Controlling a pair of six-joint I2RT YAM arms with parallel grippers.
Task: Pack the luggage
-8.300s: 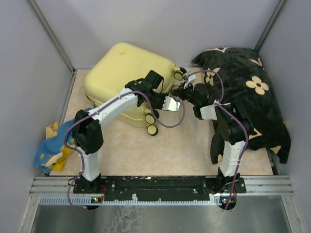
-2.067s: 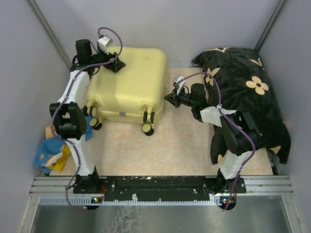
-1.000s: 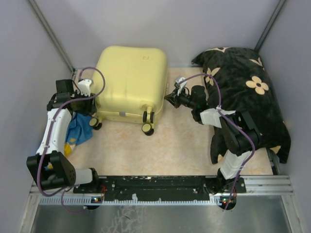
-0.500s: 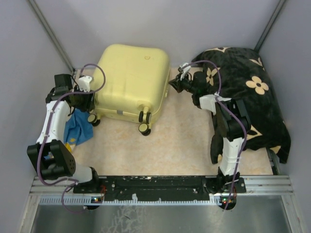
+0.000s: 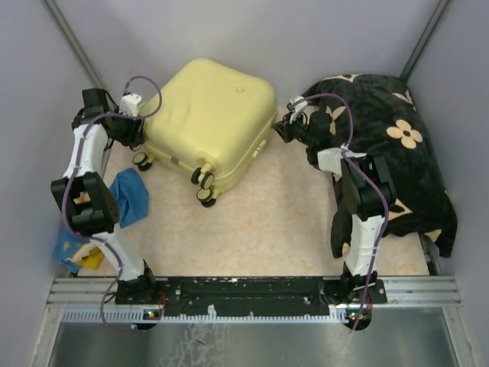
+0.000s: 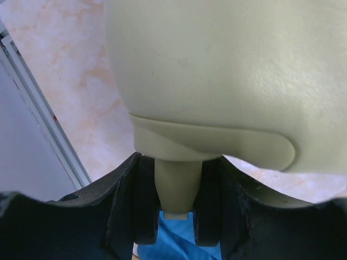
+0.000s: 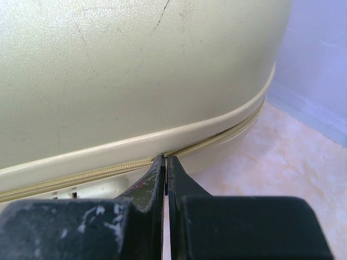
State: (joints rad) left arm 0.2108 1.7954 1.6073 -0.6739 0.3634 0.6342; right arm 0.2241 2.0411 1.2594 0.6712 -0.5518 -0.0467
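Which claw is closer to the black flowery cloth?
Right. The right gripper is just beside the black cloth, tips at the luggage seam; the left gripper is across the luggage, clamped on a wheel mount.

2 white/blk arms [image 5: 79,157] w/ purple cables [image 5: 143,76].

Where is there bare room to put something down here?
Bare beige table lies between the pale yellow hard-shell suitcase, the black flower-patterned cloth and the black base rail. Crowded: the left edge, with the crumpled blue cloth and left arm.
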